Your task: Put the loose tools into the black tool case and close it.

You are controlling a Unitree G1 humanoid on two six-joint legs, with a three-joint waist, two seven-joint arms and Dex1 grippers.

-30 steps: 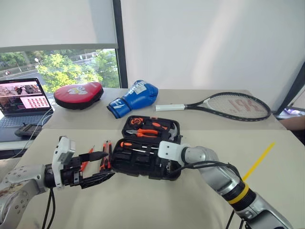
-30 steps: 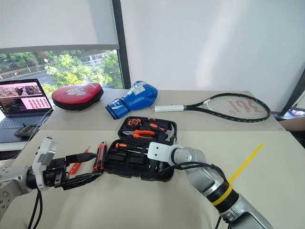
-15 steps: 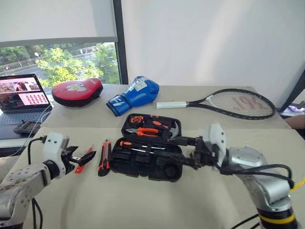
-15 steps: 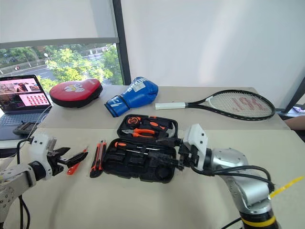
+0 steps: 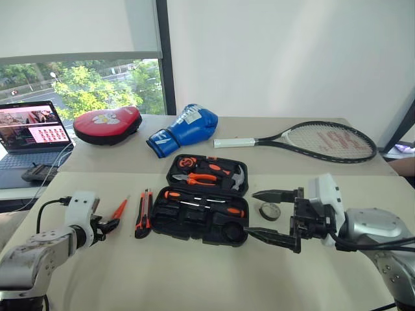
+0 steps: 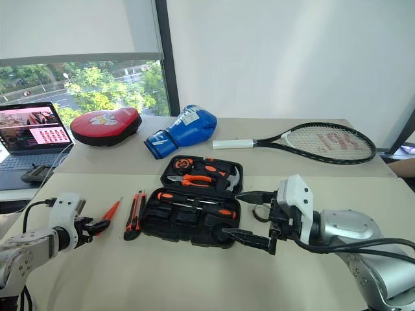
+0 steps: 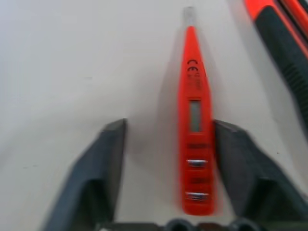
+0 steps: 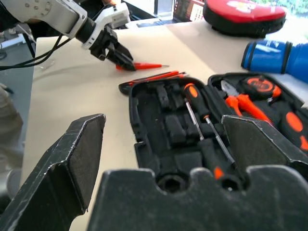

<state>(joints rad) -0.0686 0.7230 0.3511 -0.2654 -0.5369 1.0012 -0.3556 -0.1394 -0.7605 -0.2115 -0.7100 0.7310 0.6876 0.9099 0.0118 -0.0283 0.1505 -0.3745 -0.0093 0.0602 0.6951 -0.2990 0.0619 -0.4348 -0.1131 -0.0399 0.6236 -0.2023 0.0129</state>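
The black tool case (image 5: 170, 214) lies open at the table's middle, lid flat behind it. Two orange-and-black screwdrivers (image 5: 202, 197) rest in its base slots. Left of the case lies the orange-black utility knife (image 5: 141, 217). Further left is the thin orange screwdriver (image 7: 194, 115), lying between the fingers of my open left gripper (image 7: 168, 139), close to one finger (image 7: 236, 149). A small dark tape roll (image 5: 269, 210) sits on the table just right of the case. My right gripper (image 5: 254, 212) hangs wide open there, holding nothing.
Along the table's far side lie a red oval punch pad (image 5: 107, 124), a blue boxing glove (image 5: 183, 129) and a tennis racket (image 5: 324, 141). A laptop (image 5: 32, 133) stands at the far left. Pliers, a tape measure and a hammer fill the case lid (image 5: 207, 173).
My right gripper has drawn back from the case to the right and opened; the tape roll now shows beside the case. My left gripper has dropped over the thin screwdriver, its fingers closer together.
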